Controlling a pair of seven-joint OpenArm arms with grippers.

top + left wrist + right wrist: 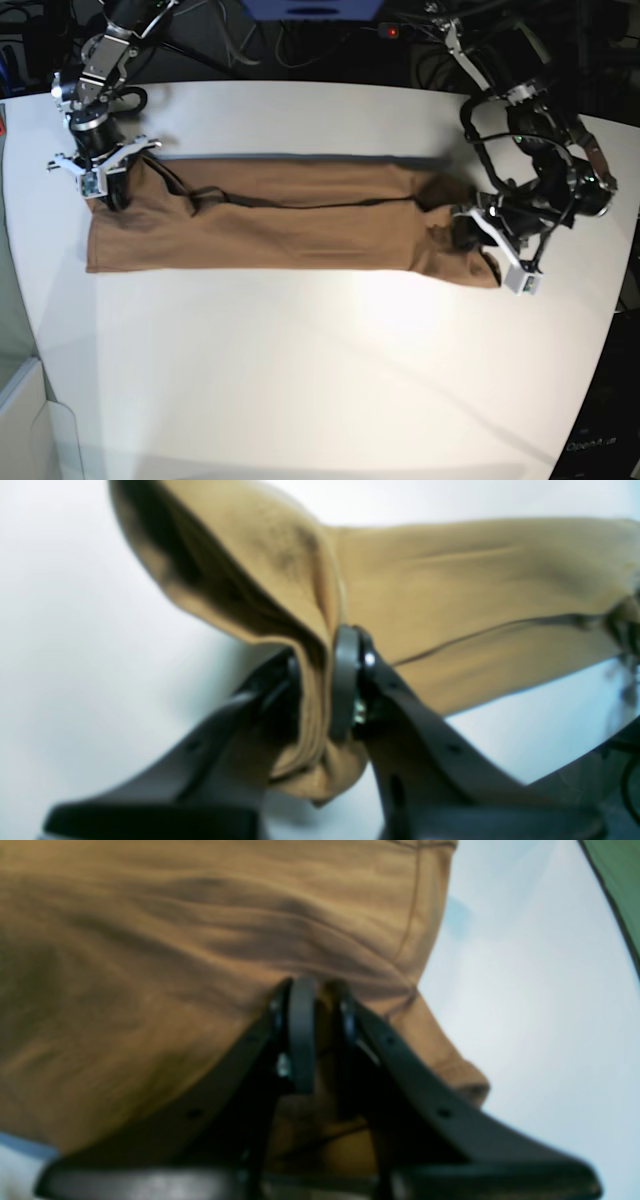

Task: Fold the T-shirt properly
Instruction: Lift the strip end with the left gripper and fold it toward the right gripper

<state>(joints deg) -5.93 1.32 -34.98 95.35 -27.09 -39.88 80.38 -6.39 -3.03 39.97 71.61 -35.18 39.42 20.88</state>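
The left claw (325, 690) is drawn narrow, its two dark fingers pinching a bunched fold of the T-shirt (475, 605) between them; brown cloth bulges out above and below the pads. In the base view this claw (468, 232) sits at the garment's end on that view's right, low over the white surface (320, 380), where the fabric is gathered into a dark crumpled lump. The right claw (320, 1030) is likewise nearly closed, clamped on a pinch of the same brown fabric that fills most of its wrist view. From the base camera it (108, 185) stands at the opposite end, on that view's left, at the upper corner of the cloth.

Both wrist views are soft and blurred, so seams and hems show only as faint dark lines. The fingertips of each claw are buried in cloth, and how many layers each one grips cannot be told. The neckline and sleeves cannot be picked out with certainty. A green edge (620, 885) is cut off at the upper right corner of the right wrist view.

The T-shirt (280, 225) lies as a long, narrow brown band stretched across the surface between the two claws, with a dark crease running along its length and one claw at each end.
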